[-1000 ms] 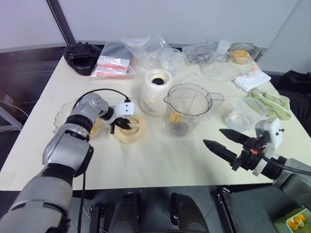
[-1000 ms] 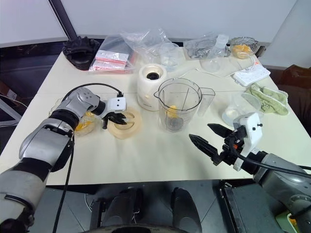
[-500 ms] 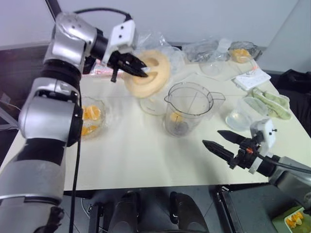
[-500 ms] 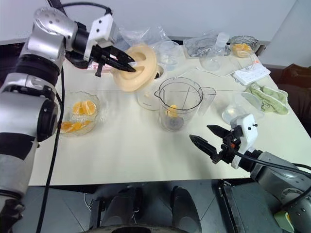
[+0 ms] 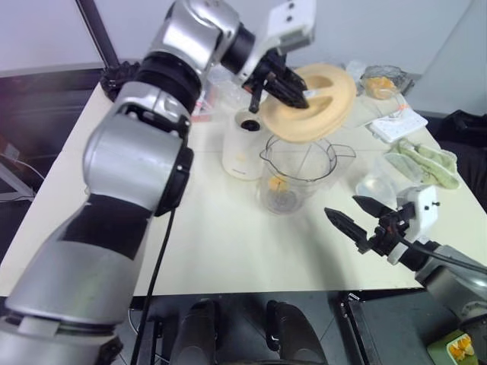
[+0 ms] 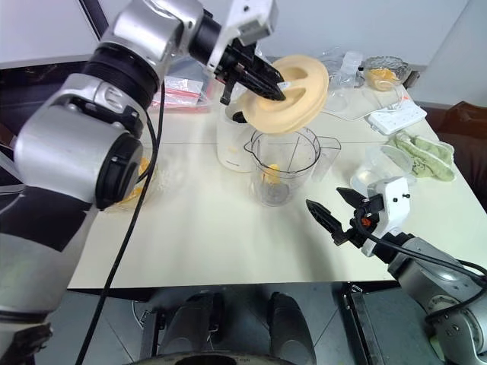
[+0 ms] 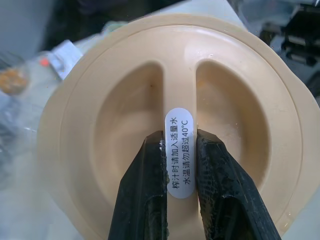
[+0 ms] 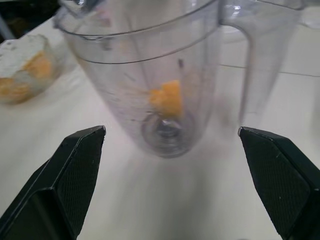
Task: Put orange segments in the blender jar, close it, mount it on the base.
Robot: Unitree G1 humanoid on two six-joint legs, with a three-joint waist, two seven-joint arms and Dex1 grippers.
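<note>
Count: 1 lid (image 5: 310, 103), clamped in left pincer (image 7: 179, 155). 1 jar (image 5: 296, 173) just below that pincer, 1 orange segment (image 8: 167, 98) inside. 1 base (image 5: 243, 144) beside jar. 2 pincers; right pincer (image 5: 358, 220) spread wide, facing the jar.

cream table (image 5: 213, 251), blender jar (image 5: 293, 179), base (image 5: 242, 152), bagged clutter (image 6: 186, 84)

even bright light, soft shadows; right wrist view slightly blurred.
</note>
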